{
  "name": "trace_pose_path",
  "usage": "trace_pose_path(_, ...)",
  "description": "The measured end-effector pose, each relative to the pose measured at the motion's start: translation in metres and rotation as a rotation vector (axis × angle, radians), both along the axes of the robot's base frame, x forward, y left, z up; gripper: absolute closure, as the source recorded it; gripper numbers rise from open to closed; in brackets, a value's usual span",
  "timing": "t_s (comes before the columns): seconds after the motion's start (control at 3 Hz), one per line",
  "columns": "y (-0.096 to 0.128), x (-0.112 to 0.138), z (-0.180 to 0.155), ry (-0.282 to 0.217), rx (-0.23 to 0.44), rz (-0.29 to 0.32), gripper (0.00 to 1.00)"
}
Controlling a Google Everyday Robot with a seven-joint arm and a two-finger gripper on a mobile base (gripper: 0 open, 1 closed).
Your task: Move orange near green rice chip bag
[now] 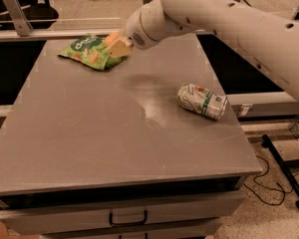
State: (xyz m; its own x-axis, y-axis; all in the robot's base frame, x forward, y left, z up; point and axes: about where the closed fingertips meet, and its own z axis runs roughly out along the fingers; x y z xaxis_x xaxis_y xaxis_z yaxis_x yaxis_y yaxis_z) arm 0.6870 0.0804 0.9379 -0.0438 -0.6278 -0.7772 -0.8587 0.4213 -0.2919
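Claw [118, 46] clenched on the orange [111, 37], poised just beside the green rice chip bag [89, 51] on the desk [114, 133]. We judge the fruit light, firm, smooth and roll-prone; we would grip across its middle.

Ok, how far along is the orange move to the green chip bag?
Done: the orange is off the table and already at the green rice chip bag. In hand: the gripper holds it over the bag's right edge. Left: setting it down beside the bag and letting go.
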Motion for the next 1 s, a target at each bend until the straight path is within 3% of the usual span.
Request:
trace_pose_path(0.67,-0.029,0.042,-0.041,0.037,0.066,-0.044,1.0)
trace_pose_path(1.0,-0.024,0.057,-0.056,0.052,0.108,-0.027,1.0)
